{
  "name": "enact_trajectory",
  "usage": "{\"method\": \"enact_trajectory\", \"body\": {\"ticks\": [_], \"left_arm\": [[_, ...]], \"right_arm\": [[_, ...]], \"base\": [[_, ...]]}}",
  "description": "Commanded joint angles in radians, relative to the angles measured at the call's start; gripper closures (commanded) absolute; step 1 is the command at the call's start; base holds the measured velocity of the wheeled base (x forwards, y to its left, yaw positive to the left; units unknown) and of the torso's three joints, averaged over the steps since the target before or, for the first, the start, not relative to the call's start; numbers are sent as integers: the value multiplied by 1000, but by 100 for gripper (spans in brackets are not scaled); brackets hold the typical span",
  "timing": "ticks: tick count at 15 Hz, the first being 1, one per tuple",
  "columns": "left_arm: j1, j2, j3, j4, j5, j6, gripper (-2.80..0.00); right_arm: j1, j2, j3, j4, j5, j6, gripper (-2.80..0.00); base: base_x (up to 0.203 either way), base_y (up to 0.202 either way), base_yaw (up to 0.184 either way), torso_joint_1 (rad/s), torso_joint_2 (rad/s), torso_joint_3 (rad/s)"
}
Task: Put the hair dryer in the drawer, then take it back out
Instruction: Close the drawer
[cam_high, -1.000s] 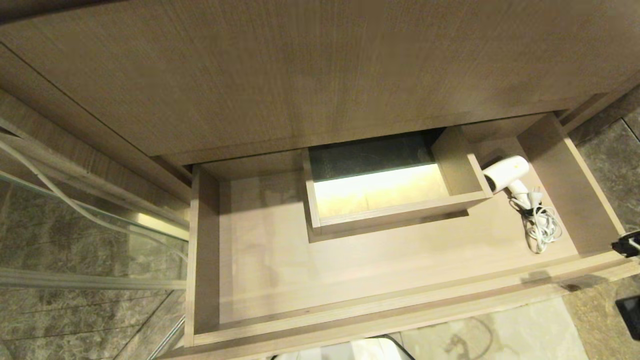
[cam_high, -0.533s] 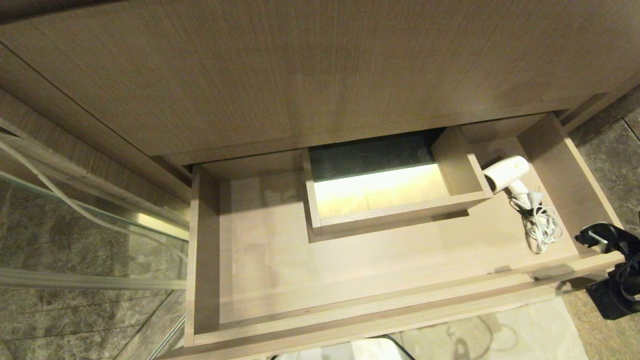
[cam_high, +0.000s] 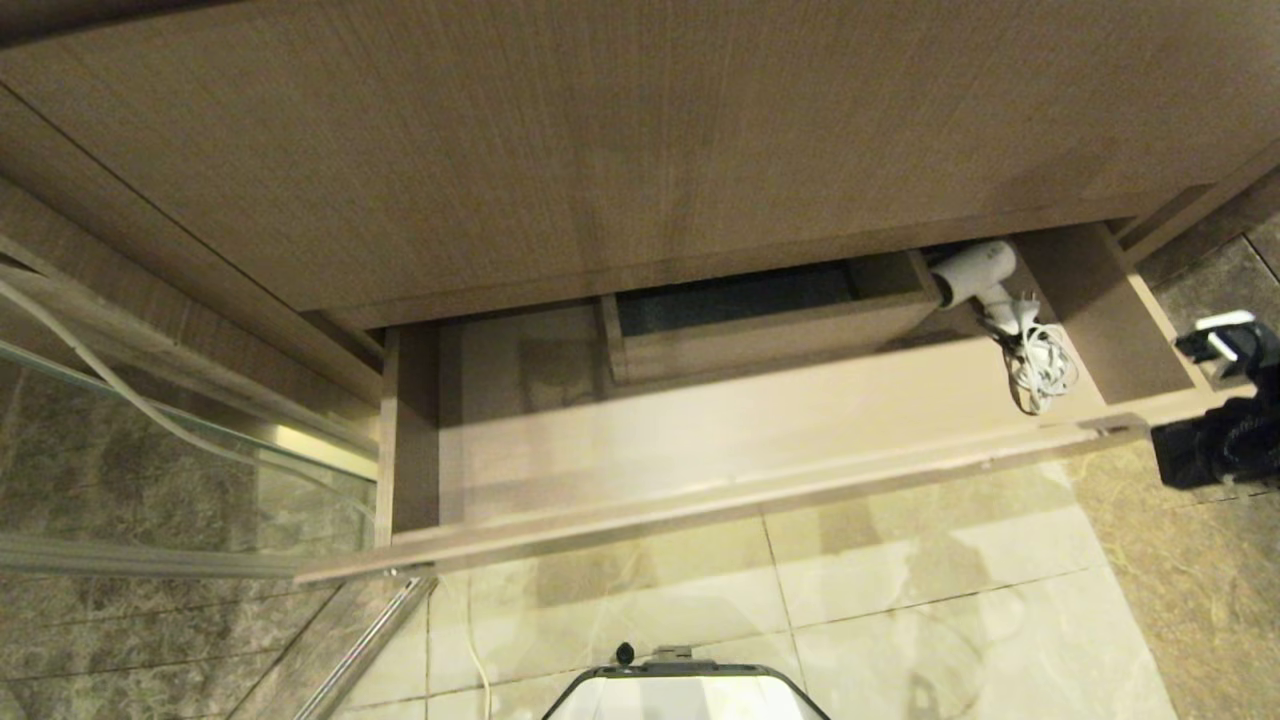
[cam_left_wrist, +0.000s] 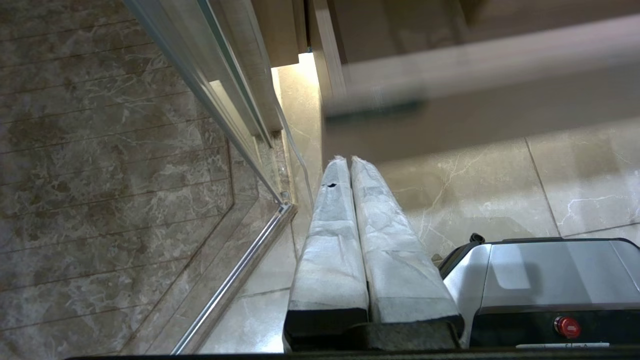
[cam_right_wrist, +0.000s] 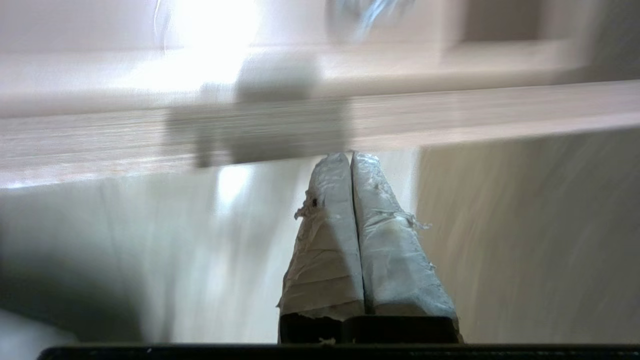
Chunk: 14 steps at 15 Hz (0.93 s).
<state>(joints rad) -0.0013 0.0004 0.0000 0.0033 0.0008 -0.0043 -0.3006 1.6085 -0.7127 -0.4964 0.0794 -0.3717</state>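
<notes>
Marble floor (cam_high: 950, 560) below wood-grain cabinet front (cam_high: 600, 150). Our right gripper (cam_right_wrist: 350, 157): fingers (cam_right_wrist: 325, 240) pressed together, empty, just short of the drawer (cam_high: 700, 500) front's right end. Our left gripper (cam_left_wrist: 347, 161): fingers pressed together, empty, parked over floor beside our base (cam_left_wrist: 550, 280). Hair dryer (cam_high: 972, 272): in the drawer's back right corner, bundled cord (cam_high: 1040, 372) beside it, drawer partly open.

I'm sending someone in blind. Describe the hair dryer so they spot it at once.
Find the wide light-brown wood-grain drawer standing partly open under the big wood panel. In its back right corner, beside the boxed cutout, lies the hair dryer. It is the only white thing inside, its bundled cord trailing toward the drawer front.
</notes>
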Motion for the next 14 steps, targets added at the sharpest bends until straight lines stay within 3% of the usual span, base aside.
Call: {"method": "enact_trajectory", "body": {"ticks": [1,7,14], "left_arm": [[0,0,2,0,-1,0,0],[0,0,1,0,0,0,0],[0,0,0,0,0,0,0]], "right_arm": [[19,29,-68,-92,0,15,0],[19,-115,0,-31,1,9,0],[26,-572,236,95,4,84,0]], "base": [[0,0,0,0,0,0],[0,0,0,0,0,0],[0,0,0,0,0,0]]}}
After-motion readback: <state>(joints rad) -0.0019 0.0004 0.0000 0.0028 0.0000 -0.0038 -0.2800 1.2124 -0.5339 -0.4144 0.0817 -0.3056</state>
